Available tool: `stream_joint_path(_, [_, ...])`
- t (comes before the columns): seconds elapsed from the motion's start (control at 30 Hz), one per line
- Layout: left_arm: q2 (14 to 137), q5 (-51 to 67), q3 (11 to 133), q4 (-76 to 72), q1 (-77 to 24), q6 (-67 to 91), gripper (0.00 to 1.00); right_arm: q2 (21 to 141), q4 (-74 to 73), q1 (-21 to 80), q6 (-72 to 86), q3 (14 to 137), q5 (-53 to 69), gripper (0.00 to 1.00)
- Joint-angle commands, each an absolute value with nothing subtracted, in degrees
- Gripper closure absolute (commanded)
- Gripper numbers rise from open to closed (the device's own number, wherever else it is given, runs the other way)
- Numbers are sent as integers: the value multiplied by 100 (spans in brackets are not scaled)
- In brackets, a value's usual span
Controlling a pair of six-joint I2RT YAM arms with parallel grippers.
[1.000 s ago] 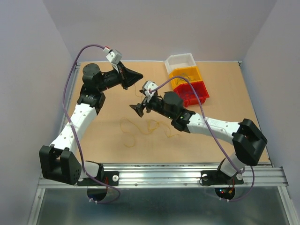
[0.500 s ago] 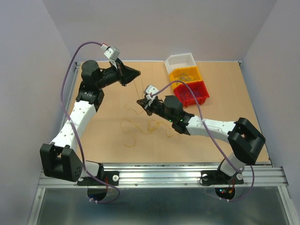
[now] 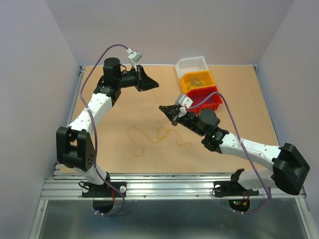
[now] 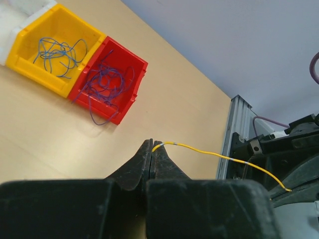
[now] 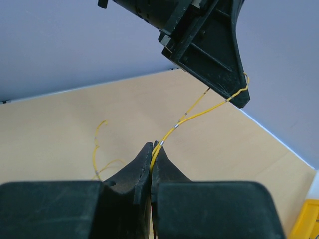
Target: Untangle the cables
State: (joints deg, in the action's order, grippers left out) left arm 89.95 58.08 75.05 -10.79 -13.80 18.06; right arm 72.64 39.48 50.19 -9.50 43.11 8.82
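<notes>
A thin yellow cable (image 4: 199, 149) runs slack in the air between my two grippers. My left gripper (image 4: 151, 144) is shut on one end of it, raised over the far middle of the table (image 3: 154, 85). My right gripper (image 5: 152, 146) is shut on the same yellow cable (image 5: 177, 126), a short way in front of the left one (image 3: 162, 108). More yellow cables (image 3: 149, 132) lie in loose loops on the table below. Blue-purple cables (image 4: 107, 82) fill the red bin, and blue ones (image 4: 57, 52) lie in the yellow bin.
Three small bins stand in a row at the back right: white (image 3: 192, 65), yellow (image 3: 197, 79) and red (image 3: 209, 98). The right arm's elbow hangs over the near right of the wooden table (image 3: 249, 99). Grey walls close in the left, right and back.
My right gripper has closed on the yellow cable and drawn back to the right. The left arm has swung right and its gripper now points across the far middle.
</notes>
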Motion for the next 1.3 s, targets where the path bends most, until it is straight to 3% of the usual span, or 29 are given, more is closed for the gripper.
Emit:
stream_joint_path(0.0, [9360,4957,7989,-1152,-1239,1170,100,6908,4526,5159,-1011,4675,1397,100])
stream_joint_path(0.17, [9466,4939,8059,-897,-1468,949,100,7207,4526,5142,-906,5447,1538,99])
stream_joint_path(0.23, [9492,5027,8060,-888,-1485,914,95,7251,4526,5115,-862,5650,1547,99])
stream_joint_path(0.33, [9597,5185,8112,-730,-1564,792,79,7338,4526,5054,-826,5967,1591,99])
stream_joint_path(0.57, [9764,5439,8244,-396,-1863,598,64,7673,5016,4791,-712,6259,1266,99])
stream_joint_path(0.93, [9361,5414,7691,-1186,-1863,888,58,7813,6240,4123,183,5642,-948,99])
stream_joint_path(1.07, [9237,5309,7524,-1458,-1863,949,58,7997,5592,3771,780,5888,-1827,99])
stream_joint_path(1.27, [9158,5291,7383,-1661,-1872,932,62,8629,4714,3200,1502,6520,-1924,99])
